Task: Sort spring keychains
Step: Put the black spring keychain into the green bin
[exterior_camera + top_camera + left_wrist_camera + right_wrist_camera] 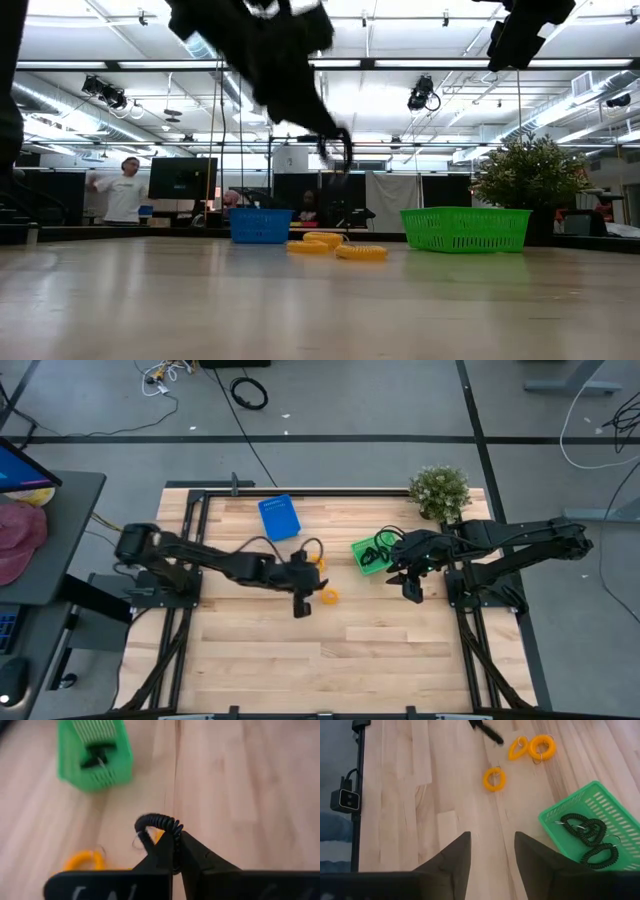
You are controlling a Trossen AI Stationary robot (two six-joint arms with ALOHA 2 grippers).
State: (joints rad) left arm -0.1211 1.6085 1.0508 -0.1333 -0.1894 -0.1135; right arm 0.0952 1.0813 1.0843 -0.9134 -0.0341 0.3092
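from above, i see my left gripper [302, 603] over the middle of the table [380, 660], just beside a lone orange keychain [329, 596]. two more orange ones [316, 559] lie nearer the blue bin [279, 517]. the green bin [366, 556] sits to the right, and my right gripper [410, 590] hovers just past its near edge, close to the potted plant [439, 491]

at table height, the left arm hangs lifted clear of the wood, and the three orange keychains [335, 245] rest between the blue bin [260, 225] and the green bin [466, 228]

through the left wrist camera, the fingers [162, 851] are pinched together on a black keychain [157, 822], its coil arching up out of the tips. the hold looks thin, on one end of the loop, so i judge a slow, level carry is best, with no swinging. the green bin [95, 762] already holds black coils, so i would move there and part the fingers only once well inside the rim

through the right wrist camera, the right fingers [452, 855] stand apart with nothing between them. black keychains [587, 837] lie in the green bin [555, 820]. i would keep this arm back from the bin so the two do not meet over it
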